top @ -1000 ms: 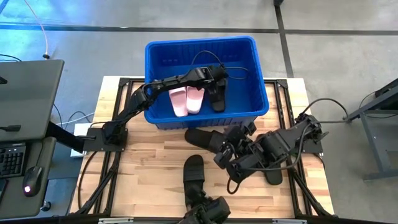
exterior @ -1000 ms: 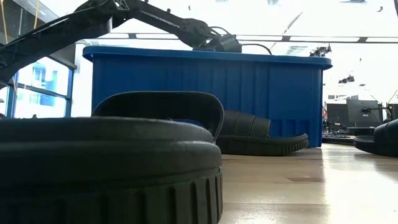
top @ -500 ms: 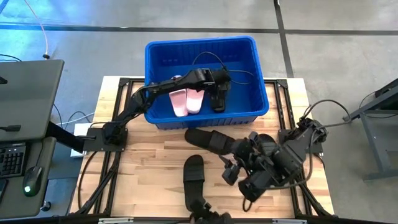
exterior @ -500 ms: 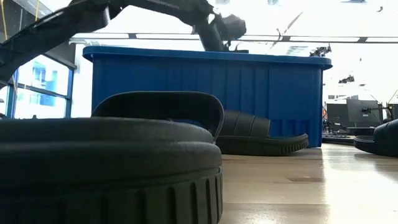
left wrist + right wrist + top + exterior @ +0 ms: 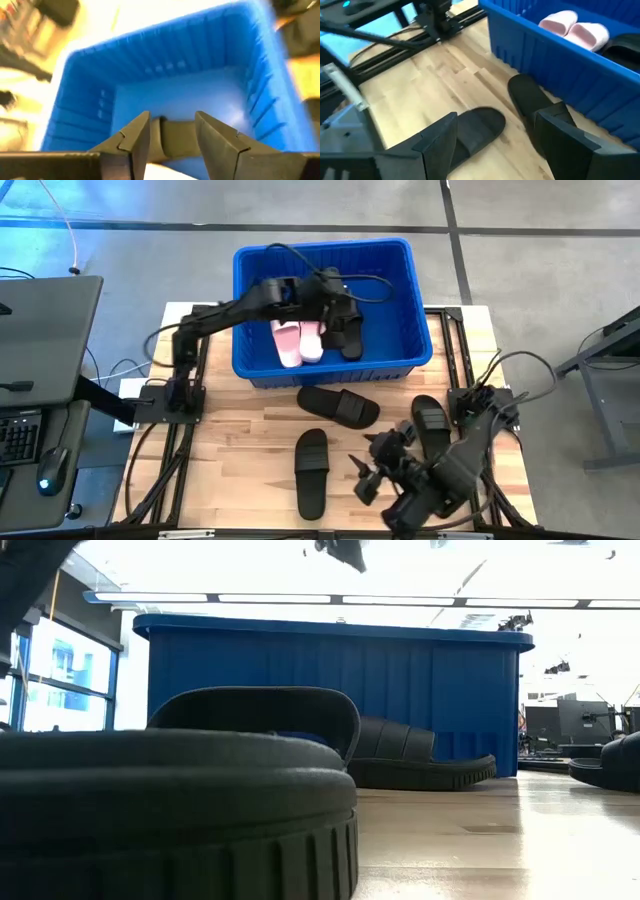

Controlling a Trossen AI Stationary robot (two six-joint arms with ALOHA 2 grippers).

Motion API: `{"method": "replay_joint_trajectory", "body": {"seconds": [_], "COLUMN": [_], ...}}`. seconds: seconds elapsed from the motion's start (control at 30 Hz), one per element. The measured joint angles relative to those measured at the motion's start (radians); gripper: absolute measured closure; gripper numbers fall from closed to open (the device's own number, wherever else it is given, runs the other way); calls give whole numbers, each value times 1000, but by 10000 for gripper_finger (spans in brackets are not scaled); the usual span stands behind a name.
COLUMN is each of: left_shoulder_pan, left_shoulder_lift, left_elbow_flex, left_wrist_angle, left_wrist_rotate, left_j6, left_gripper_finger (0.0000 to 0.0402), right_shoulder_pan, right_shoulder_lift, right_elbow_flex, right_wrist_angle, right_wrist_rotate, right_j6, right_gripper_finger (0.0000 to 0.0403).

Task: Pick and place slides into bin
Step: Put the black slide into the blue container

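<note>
The blue bin (image 5: 250, 270) stands at the table's far side and holds two pale pink slides (image 5: 297, 342) and one black slide (image 5: 348, 332) lying on its floor. My left gripper (image 5: 338, 298) hangs open above that black slide (image 5: 172, 137), clear of it. Three black slides lie flat on the table: one just before the bin (image 5: 338, 405), one near the front (image 5: 312, 470), one at the right (image 5: 430, 425). My right gripper (image 5: 372, 467) is open and empty, high over the table between the front and right slides.
The bin's thick rim (image 5: 330, 628) and ribbed front wall stand between the table slides and the bin's inside. Bare wood shows at the table's left (image 5: 230, 440). Black frame rails (image 5: 445, 22) run along the table's sides. A desk with a keyboard stands off the left.
My left gripper has risen from inside the bin to above its rim, and the black slide stays on the bin's floor beside the pink pair. My right gripper has drawn back toward the table's near edge, uncovering the black slide at the right.
</note>
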Motion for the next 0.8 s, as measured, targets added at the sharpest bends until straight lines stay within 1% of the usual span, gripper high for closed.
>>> {"method": "replay_joint_trajectory", "body": {"seconds": [0.1, 0.17, 0.4, 0.5, 0.63, 0.8], "left_shoulder_pan": [-32, -52, -150, -199, -268, -340], "left_shoulder_lift": [-72, -122, -302, -370, -443, -499], "left_elbow_flex": [0, -1, -1, -1, -1, -1], "left_wrist_angle": [-10, -21, -18, -16, -17, -17], "left_wrist_rotate": [2, 2, -1, -1, -1, 0], "left_j6": [5, 4, -6, -6, -6, -6], "left_gripper_finger": [258, 259, 259, 259, 259, 259], "right_shoulder_pan": [-33, -67, -222, -285, -348, -412], "right_shoulder_lift": [33, 50, 115, 175, 274, 383], "right_elbow_flex": [-1, -1, -1, -1, -1, -1], "right_wrist_angle": [0, -1, -1, 0, 0, 0], "right_wrist_rotate": [27, 6, -175, -238, -359, -433], "right_j6": [23, 38, 46, 60, 67, 72], "right_gripper_finger": [147, 147, 147, 147, 147, 147]}}
